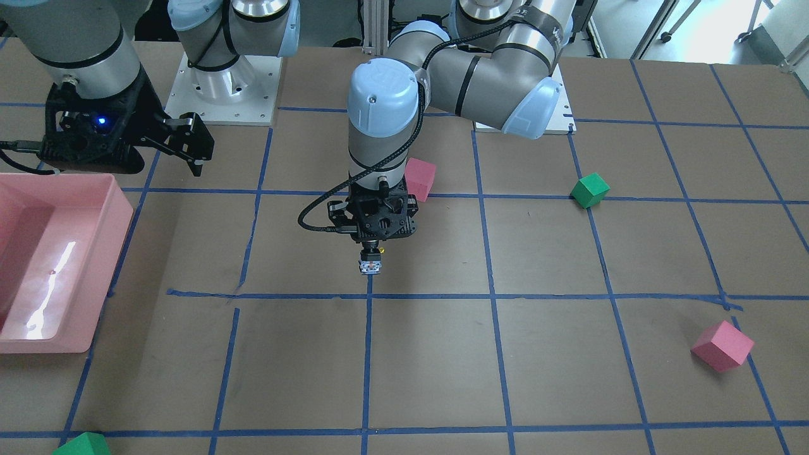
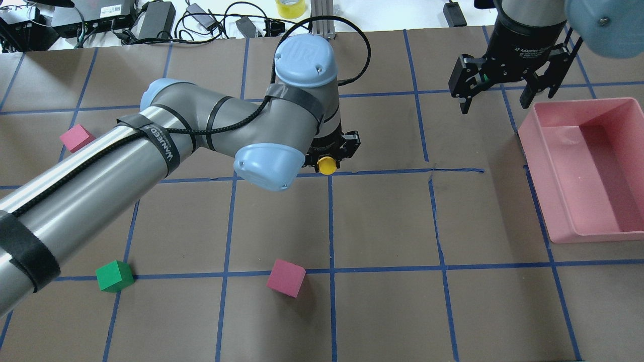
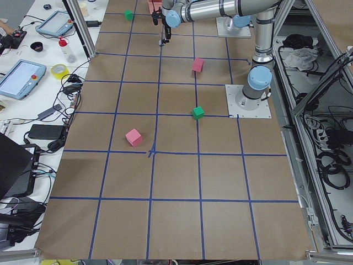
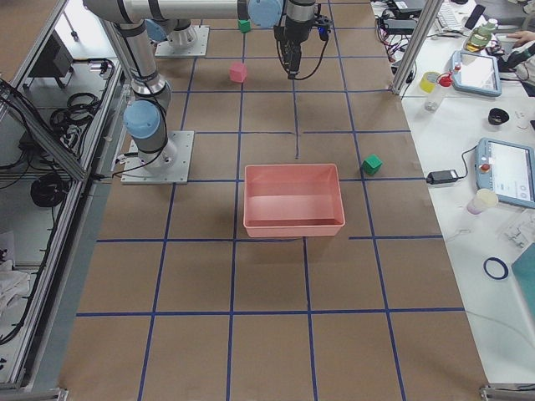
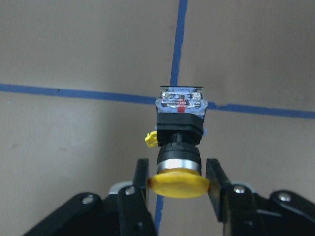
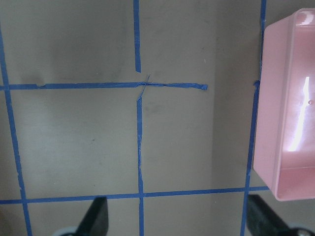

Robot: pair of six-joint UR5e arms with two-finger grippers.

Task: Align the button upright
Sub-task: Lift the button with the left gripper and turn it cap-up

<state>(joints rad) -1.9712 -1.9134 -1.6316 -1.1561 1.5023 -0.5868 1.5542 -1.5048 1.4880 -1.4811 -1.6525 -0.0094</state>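
Left gripper (image 5: 177, 173) pointed straight down over the middle of the table (image 2: 382, 311), its two fingers (image 5: 141, 178) pinching the button (image 5: 179, 125) at the rim of the yellow cap (image 5: 178, 186). The cap was up and the grey contact block (image 5: 180, 102) down, over a crossing of the blue tape lines (image 5: 74, 91). The block was not resting on the paper but hanging well above it.

That gap was the main worry. If the jaws let go while the block was clear of the flat, hard table, the button would likely drop, bounce and roll onto its side.

The pink bin (image 2: 558, 221) was well apart and looked like no threat. The right gripper (image 2: 495, 103) hung by the bin's far corner with its fingers spread and nothing between them. It would matter only if it swung inward.

One pink cube (image 1: 419, 179) sat near the left wrist on the robot's side, and a careless retreat that way might clip it.

The button itself looked tall for its small footprint, so a slight lean at release could tip it over.

The hold on the curved cap rim looked shallow, so the button might pivot or slip. If one finger parted first, the other could drag the cap sideways.

The little yellow tab (image 5: 150, 139) on the body might catch a finger
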